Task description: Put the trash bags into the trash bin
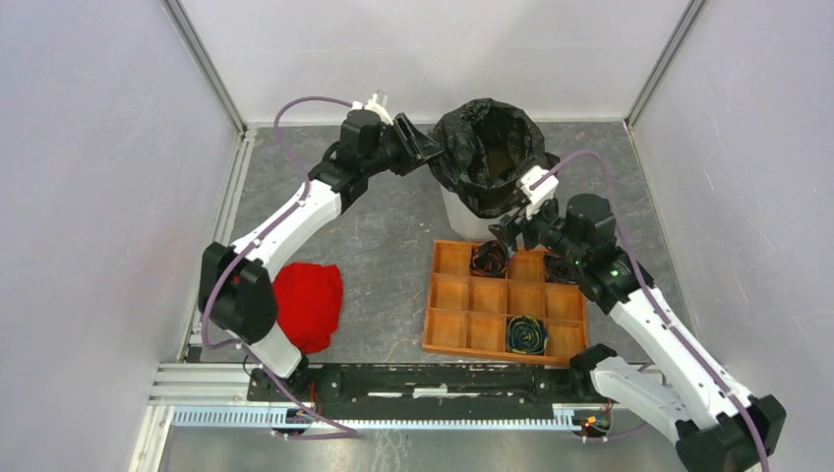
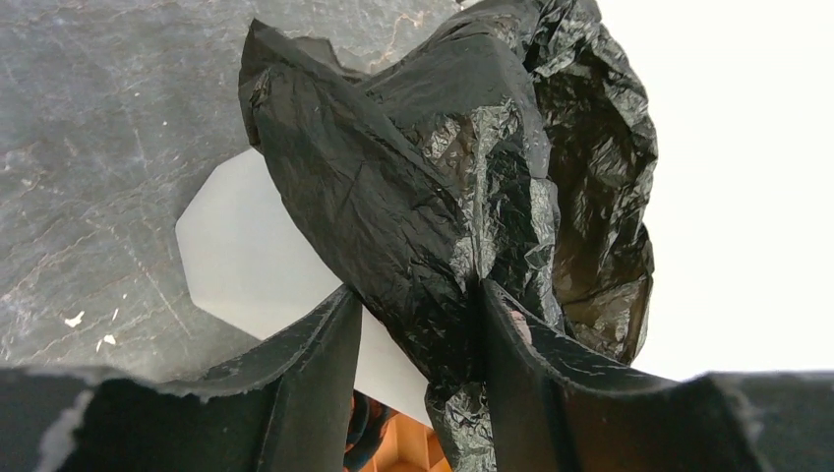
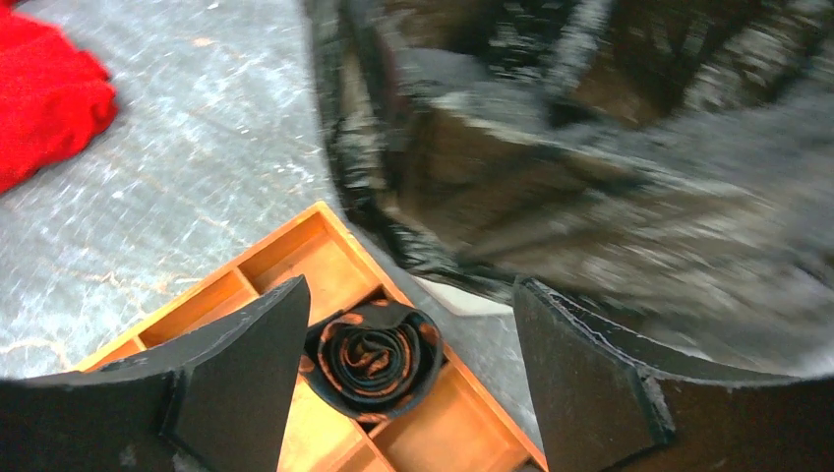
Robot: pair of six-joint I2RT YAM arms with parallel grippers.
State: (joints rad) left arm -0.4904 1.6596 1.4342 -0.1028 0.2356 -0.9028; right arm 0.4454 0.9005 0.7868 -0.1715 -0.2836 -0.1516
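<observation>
The trash bin (image 1: 460, 218) stands at the far middle of the table, and a trash bag (image 1: 489, 147) sits in it with its mouth open upward and its crinkled edge spilling over the rim. The left gripper (image 1: 418, 138) is at the bin's left side, the nearer of the two to the plastic. In the left wrist view a long fold of bag runs straight away from the jaws, which straddle it. The fold touches one finger, but a sliver of white bin wall shows beside the other, so I cannot tell whether the pinch is firm. The right gripper (image 1: 509, 228) hangs at the near right of the rim with its jaws released wide and nothing between them. From there the bag's edge lies just ahead and to the right, blurred in that wrist view. The coming move probably turns on drawing the edge down around the rim, and the left side looks the better placed for it. The orange tray (image 1: 430, 317) lies just in front of the bin under the right gripper, holding rolled bags (image 1: 525, 334) and crowding any downward reach. A red cloth (image 1: 307, 303) lies well apart to the left.
</observation>
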